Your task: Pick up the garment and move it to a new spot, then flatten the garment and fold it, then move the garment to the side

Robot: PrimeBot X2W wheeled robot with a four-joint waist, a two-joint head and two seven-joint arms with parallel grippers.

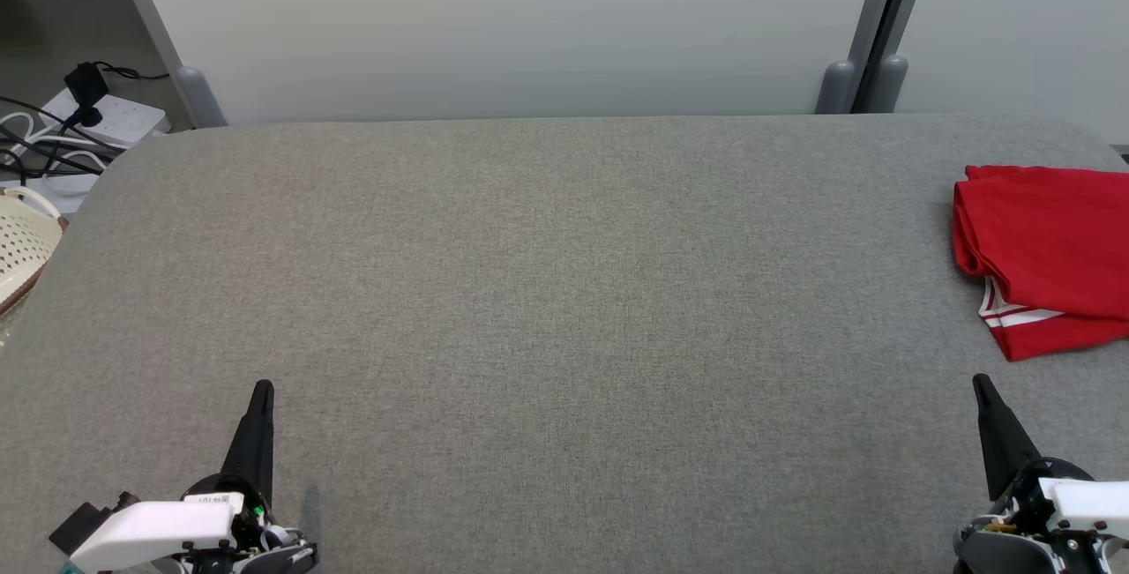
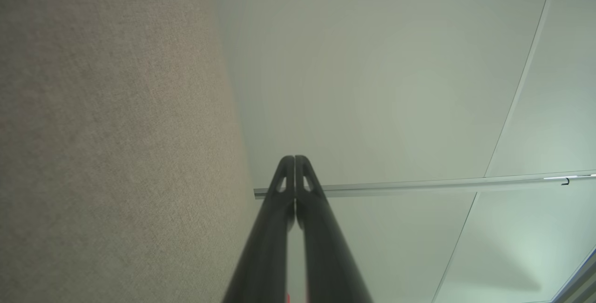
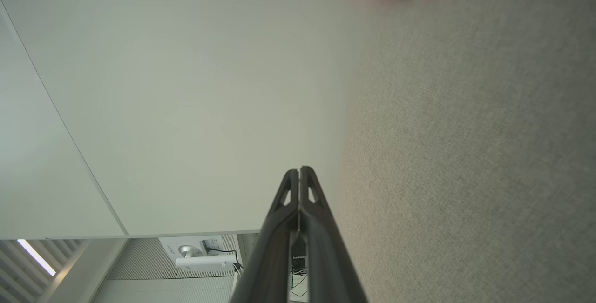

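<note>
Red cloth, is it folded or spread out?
Folded: the red garment lies in stacked layers on the table, a striped edge peeking out beneath.

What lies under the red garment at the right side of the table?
The red garment rests folded on the grey table; a white-striped edge peeks from beneath its top layer. Anything else underneath is covered.

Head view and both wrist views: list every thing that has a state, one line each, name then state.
red garment: folded in layers, lying at the right end of the grey table, not held.
left gripper: shut, empty, over the table's near left.
right gripper: shut, empty, apart from the garment.
cream basket: beside the table's left edge; contents cannot be told.
power strip: black plug in it.
</note>
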